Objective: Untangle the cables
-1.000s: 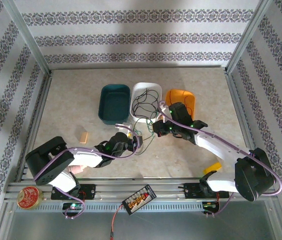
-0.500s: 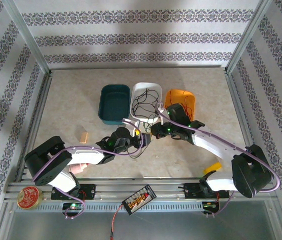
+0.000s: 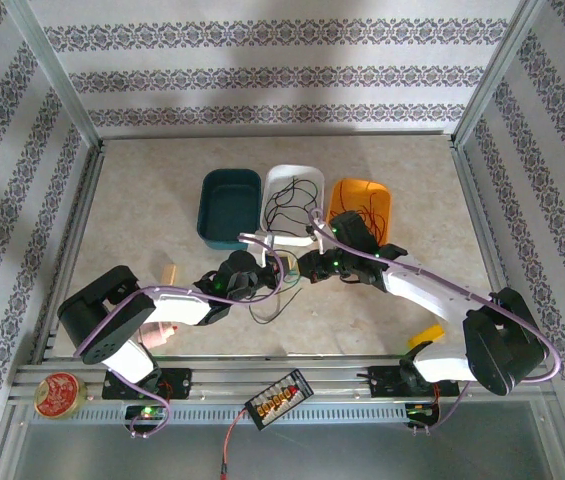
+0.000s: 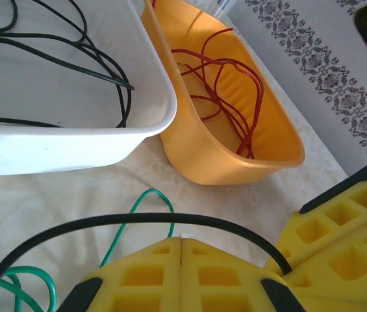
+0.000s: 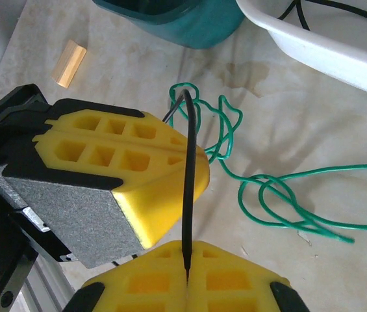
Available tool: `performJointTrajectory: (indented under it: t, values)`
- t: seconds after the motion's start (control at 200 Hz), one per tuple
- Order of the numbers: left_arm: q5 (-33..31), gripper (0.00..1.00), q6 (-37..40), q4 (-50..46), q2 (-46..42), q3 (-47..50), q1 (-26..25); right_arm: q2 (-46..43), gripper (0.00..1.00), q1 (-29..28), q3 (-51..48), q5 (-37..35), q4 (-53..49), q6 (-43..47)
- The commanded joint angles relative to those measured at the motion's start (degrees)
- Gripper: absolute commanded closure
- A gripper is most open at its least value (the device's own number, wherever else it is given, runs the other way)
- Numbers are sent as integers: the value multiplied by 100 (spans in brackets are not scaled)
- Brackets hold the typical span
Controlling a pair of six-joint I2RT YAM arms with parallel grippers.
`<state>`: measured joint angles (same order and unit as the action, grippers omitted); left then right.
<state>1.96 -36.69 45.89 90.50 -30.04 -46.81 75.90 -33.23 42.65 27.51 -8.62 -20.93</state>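
Black cable (image 5: pixel 187 182), pinched in the closed right gripper (image 5: pixel 186 260), left gripper (image 4: pixel 182 244) shut at nine o'clock, should next be drawn off the green cable (image 5: pixel 269 190).

Left arm (image 3: pixel 177 305) and right arm (image 3: pixel 417 285) cased white and black, purple cables (image 3: pixel 558 362) routed along each, 2 yellow grid-pocketed pads (image 4: pixel 151 279) fitted to left gripper (image 4: pixel 182 242) and right gripper (image 5: pixel 187 270)

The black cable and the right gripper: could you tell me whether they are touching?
Touching. The right wrist view shows the black cable clamped between the right gripper's closed fingers.
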Motion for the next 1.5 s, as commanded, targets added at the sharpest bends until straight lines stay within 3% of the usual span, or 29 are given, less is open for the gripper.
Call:
performJointTrajectory:
  t: [0.0,0.4,0.585,0.64,0.855,1.274,1.349,1.494]
  values:
    - [-56,97,-169,289,32,112,58,-112,100,17,-71,-82,139,-103]
    - [-1590,90,-382,-133,-768,809,66,-1545,100,515,260,-946,-262,-175]
    - [-2078,74,-430,-356,-1005,910,66,-1656,100,784,1024,-1173,-329,-57]
    - [-2300,68,-531,-472,-1032,938,66,-1488,100,852,1294,-1363,-291,-18]
    - [-2802,62,-761,-1091,-1302,998,68,-129,100,1204,2374,-1924,-154,51]
    - [-2854,60,-767,-1393,-1502,1069,60,2760,100,1557,3808,-769,-116,-719]
    - [-2784,60,-686,-1468,-1452,969,58,3033,94,1540,3945,-850,-199,-779]
    - [-2636,60,-596,-1505,-1367,827,58,3159,61,1539,4048,-937,-388,-762]
